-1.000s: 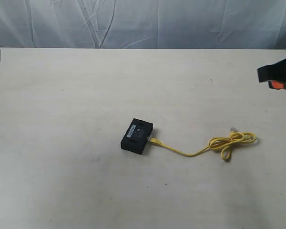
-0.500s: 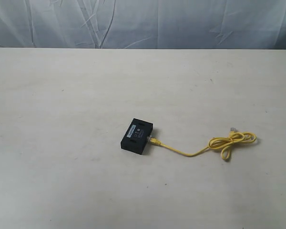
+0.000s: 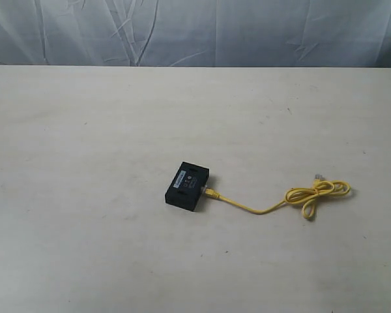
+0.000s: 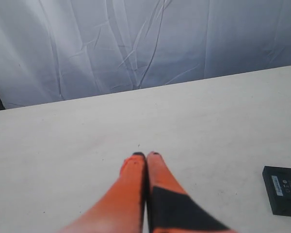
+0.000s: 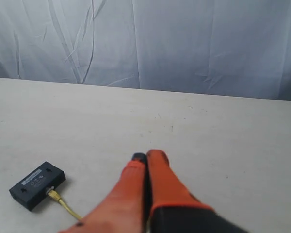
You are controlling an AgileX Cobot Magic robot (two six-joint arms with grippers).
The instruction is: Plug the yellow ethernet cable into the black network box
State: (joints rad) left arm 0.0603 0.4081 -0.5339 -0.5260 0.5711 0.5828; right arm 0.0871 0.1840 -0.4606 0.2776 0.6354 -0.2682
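The black network box point(image 3: 188, 186) lies flat near the middle of the table, label up. One plug of the yellow ethernet cable point(image 3: 267, 208) sits in the box's right side; the cord runs right into a loose knot point(image 3: 318, 194) with its clear free plug beside it. Neither arm shows in the exterior view. In the left wrist view my left gripper point(image 4: 146, 156) is shut and empty, with the box point(image 4: 284, 190) far off to one side. My right gripper point(image 5: 146, 156) is shut and empty too, away from the box point(image 5: 37, 185) and the cable point(image 5: 63, 204).
The pale table point(image 3: 85, 130) ends at a crumpled grey-white backdrop curtain point(image 3: 195, 32) along its far edge. Nothing else lies on the table.
Earlier the tips of both arms showed at the left and right edges of the exterior view; both have since left that view. Box and cable have not moved.
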